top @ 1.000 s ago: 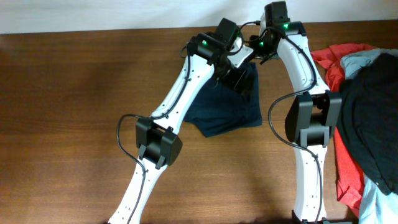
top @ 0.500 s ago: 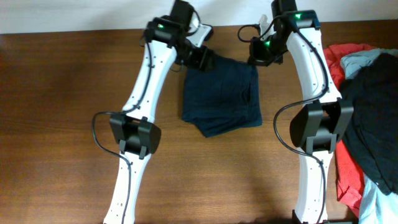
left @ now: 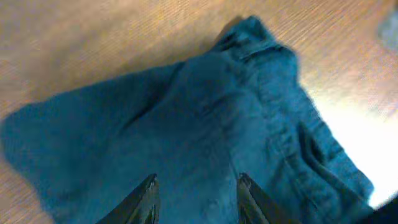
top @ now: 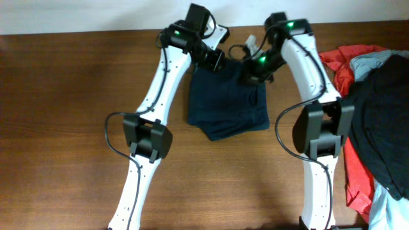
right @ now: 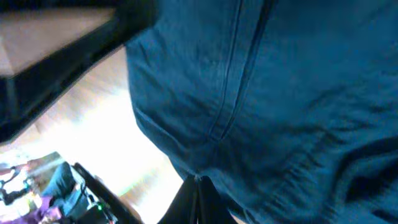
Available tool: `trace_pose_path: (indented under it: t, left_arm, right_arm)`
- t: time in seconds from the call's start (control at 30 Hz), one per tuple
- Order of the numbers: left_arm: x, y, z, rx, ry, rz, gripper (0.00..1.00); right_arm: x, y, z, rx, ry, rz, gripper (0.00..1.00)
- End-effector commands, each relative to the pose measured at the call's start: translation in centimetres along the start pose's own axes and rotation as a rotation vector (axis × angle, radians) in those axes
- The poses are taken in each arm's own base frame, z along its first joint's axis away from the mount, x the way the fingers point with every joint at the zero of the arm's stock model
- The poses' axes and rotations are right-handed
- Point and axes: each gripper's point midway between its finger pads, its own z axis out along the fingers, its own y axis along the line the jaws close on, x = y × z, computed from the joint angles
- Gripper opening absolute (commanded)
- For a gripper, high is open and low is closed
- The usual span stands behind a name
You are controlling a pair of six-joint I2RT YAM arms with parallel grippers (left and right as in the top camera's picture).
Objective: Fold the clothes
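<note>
Shorts (top: pixel 227 105), navy and wrinkled, lay on the wooden surface (top: pixel 64 128) between both arms; right pincer (right: pixel 196 186) was shut above their far right part, left pincer (left: pixel 198 194) stood parted over their far left corner.

wooden table (top: pixel 64 128): navy shorts (top: pixel 223 110), clothes heap (top: pixel 378 108)

1. One pair of navy shorts (top: pixel 227 108), middle of the worktop (top: pixel 64 128) near its far edge.
2. Two arms: left arm (top: pixel 163 89), right arm (top: pixel 313 64).
3. Two end effectors, one each: left end effector (left: pixel 196 180), right end effector (right: pixel 198 186).
4. Right edge pile: one red garment (top: pixel 358 172), one black garment (top: pixel 383 121), and some light blue cloth (top: pixel 374 61). Can't tell if that's one piece or two.
</note>
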Motion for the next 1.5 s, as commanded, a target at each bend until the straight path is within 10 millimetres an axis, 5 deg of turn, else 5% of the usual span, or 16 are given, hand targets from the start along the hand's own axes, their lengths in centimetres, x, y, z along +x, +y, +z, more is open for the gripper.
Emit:
trace_pose_path:
  t: [0.0,0.3,0.53,0.7,0.8,0.9,1.03,1.2,1.47]
  left_arm:
    - [1.6,1.6,3.0,0.001,0.045,-0.01,0.4]
    - [3.4,3.3,5.9,-0.034,0.091,-0.021,0.41]
    - [5.5,4.4,8.5,-0.05,0.144,-0.039,0.42]
    - [3.6,4.1,7.2,-0.054,0.088,-0.024,0.47]
    - [0.6,3.2,3.7,-0.065,-0.001,0.0,0.53]
    - [-3.2,1.5,-1.8,-0.081,-0.131,0.046,0.6]
    - [-5.3,0.1,-5.9,-0.091,-0.219,0.07,0.63]
    - [-4.7,1.3,-5.7,-0.097,-0.197,0.042,0.64]
    - [-2.7,3.7,-1.1,-0.094,-0.119,0.004,0.64]
  right_arm:
    - [2.1,0.0,2.3,-0.026,0.074,0.004,0.04]
    - [7.2,-4.7,7.3,-0.021,0.226,0.138,0.04]
    - [9.7,-7.9,9.3,-0.028,0.253,0.209,0.04]
    - [10.1,-8.3,9.3,-0.042,0.258,0.231,0.05]
    - [9.3,-7.1,8.8,-0.092,0.236,0.225,0.05]
    - [7.6,-5.4,7.0,-0.12,0.2,0.197,0.1]
    - [4.9,-2.8,3.7,-0.129,0.131,0.129,0.11]
    - [0.7,-0.2,-1.0,-0.072,-0.026,-0.007,0.12]
    - [-3.0,-3.1,-3.2,0.178,-0.165,-0.076,0.12]
